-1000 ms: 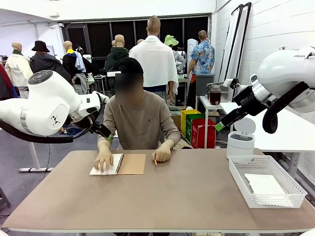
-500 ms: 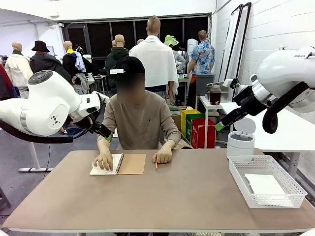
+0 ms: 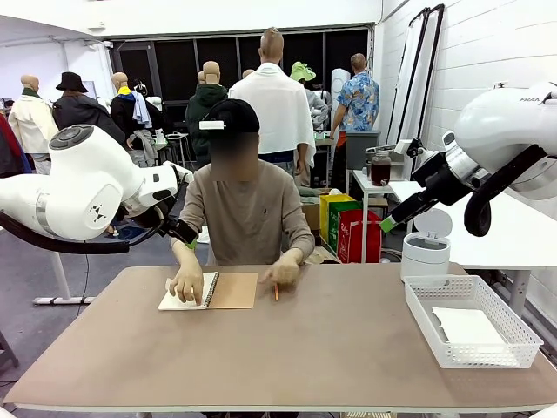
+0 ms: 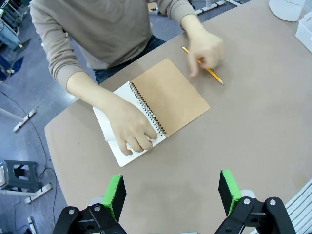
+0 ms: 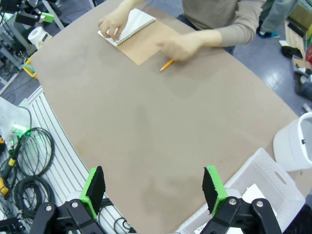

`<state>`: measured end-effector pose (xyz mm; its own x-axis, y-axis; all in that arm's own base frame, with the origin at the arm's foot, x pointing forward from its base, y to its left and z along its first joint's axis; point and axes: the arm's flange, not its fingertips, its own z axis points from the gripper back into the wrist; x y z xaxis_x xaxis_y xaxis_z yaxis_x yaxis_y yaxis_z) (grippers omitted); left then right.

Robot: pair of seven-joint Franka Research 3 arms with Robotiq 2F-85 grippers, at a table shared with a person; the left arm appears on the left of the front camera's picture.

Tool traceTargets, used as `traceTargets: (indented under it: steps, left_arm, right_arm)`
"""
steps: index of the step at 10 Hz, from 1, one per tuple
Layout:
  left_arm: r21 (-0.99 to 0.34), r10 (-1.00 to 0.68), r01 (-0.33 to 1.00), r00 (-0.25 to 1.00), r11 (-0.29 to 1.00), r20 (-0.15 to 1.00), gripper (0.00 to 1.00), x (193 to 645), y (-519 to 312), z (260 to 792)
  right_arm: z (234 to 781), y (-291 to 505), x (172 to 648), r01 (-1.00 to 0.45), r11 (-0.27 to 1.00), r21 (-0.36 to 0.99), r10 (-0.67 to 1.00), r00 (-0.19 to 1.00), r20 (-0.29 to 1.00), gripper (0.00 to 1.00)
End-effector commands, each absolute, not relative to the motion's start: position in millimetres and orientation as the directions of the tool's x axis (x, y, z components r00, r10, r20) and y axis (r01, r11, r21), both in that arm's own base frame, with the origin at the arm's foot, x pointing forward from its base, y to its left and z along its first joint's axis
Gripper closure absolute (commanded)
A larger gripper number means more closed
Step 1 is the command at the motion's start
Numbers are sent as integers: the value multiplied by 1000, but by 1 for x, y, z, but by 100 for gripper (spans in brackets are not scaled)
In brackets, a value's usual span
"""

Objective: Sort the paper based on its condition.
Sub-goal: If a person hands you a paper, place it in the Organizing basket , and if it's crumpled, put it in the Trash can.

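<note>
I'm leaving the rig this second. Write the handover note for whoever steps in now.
Left gripper: open, empty, above the table, pointed toward the notebook.
Right gripper: open, empty, above the table.
Person: one hand presses the notebook's open white page; the other hand is at the pencil.
Paper: white paper lies flat in the white basket on the robot's right.
Done: apparently that paper. Left: probably wait for a sheet from the person, then sort it.
</note>
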<state>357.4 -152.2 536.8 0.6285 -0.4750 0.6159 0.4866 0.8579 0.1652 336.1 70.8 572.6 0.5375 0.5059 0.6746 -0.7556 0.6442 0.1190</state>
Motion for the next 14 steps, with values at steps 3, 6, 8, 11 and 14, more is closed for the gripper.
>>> traceTargets:
  steps: [3,6,8,11,14]
  left_arm:
    - [167,-478,489,627,856,615,0,357,-152,537]
    - [167,-478,489,627,856,615,0,357,-152,537]
    - [167,-478,489,627,856,615,0,357,-152,537]
    - [167,-478,489,627,856,615,0,357,-152,537]
    - [167,-478,489,627,856,615,0,357,-152,537]
  right_arm:
    - [573,72,336,-757,643,117,508,536,675,0]
    - [573,72,336,-757,643,117,508,536,675,0]
    - [573,72,336,-757,643,117,508,536,675,0]
    - [573,72,336,-757,643,117,508,536,675,0]
    - [573,72,336,-757,643,117,508,536,675,0]
